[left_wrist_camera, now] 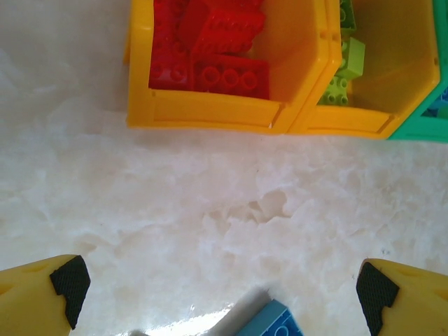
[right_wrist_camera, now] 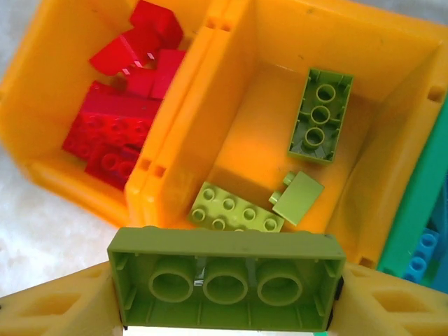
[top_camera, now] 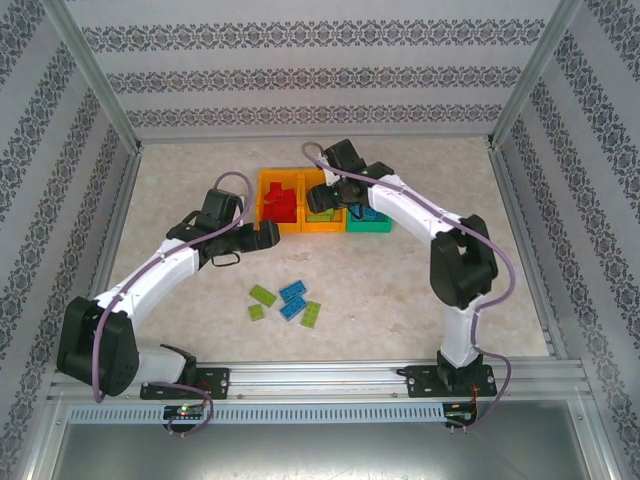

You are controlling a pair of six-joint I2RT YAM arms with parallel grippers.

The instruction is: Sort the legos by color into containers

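Containers [top_camera: 280,228]: far centre; red left, lime middle, blue right
Right gripper [right_wrist_camera: 224,308]: clamps lime brick [right_wrist_camera: 224,245] over the middle bin [right_wrist_camera: 399,140]'s near edge; you risk it bouncing out
Left gripper [left_wrist_camera: 224,290]: spread, empty
Loose legos [top_camera: 293,293]: near centre

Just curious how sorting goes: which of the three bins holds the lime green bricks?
The middle bin, orange, with lime green bricks inside. The other orange bin holds red bricks; the third bin is green.
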